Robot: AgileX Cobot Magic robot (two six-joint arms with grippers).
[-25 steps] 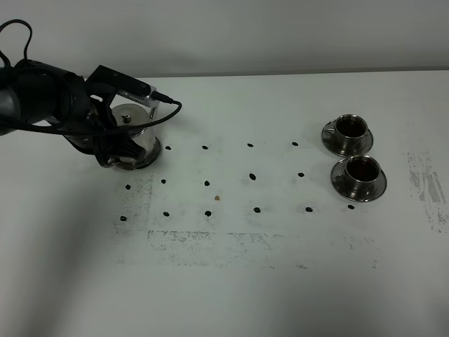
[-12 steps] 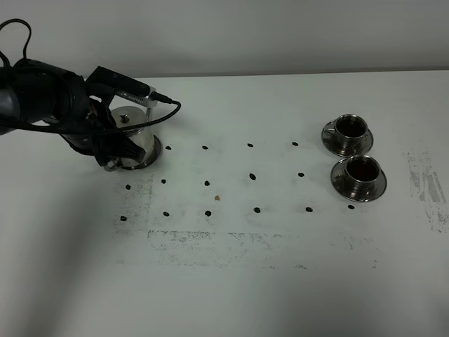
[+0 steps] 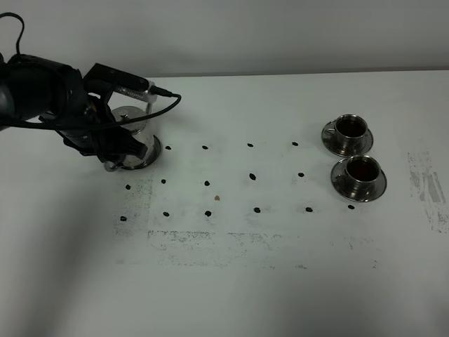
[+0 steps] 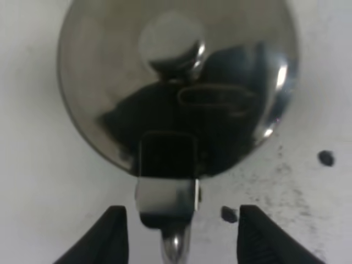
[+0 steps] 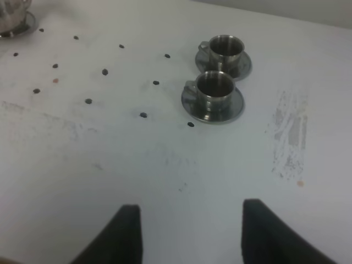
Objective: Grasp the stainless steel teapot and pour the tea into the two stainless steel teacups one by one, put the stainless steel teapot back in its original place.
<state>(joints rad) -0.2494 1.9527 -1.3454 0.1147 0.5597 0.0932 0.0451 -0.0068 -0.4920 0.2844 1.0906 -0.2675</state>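
Note:
The stainless steel teapot [image 3: 137,137] stands on the table at the left, lid knob up. It fills the left wrist view [image 4: 176,82], and a bit of it shows in the right wrist view [image 5: 11,19]. My left gripper [image 3: 114,153] is open; its fingers [image 4: 110,236] stand either side of the teapot's handle [image 4: 168,201] without touching it. The two stainless steel teacups [image 3: 349,132] [image 3: 360,175] stand on saucers at the right, dark inside. My right gripper [image 5: 190,236] is open and empty, well short of the cups [image 5: 222,50] [image 5: 213,91].
The white table [image 3: 231,281] carries rows of small black dots [image 3: 252,175] and grey scuff marks [image 3: 428,186]. A black cable [image 3: 165,105] loops off the left arm above the teapot. The table's back edge meets a pale wall.
My left arm has barely moved, but its gripper has opened wider. The teapot and cups have not moved.

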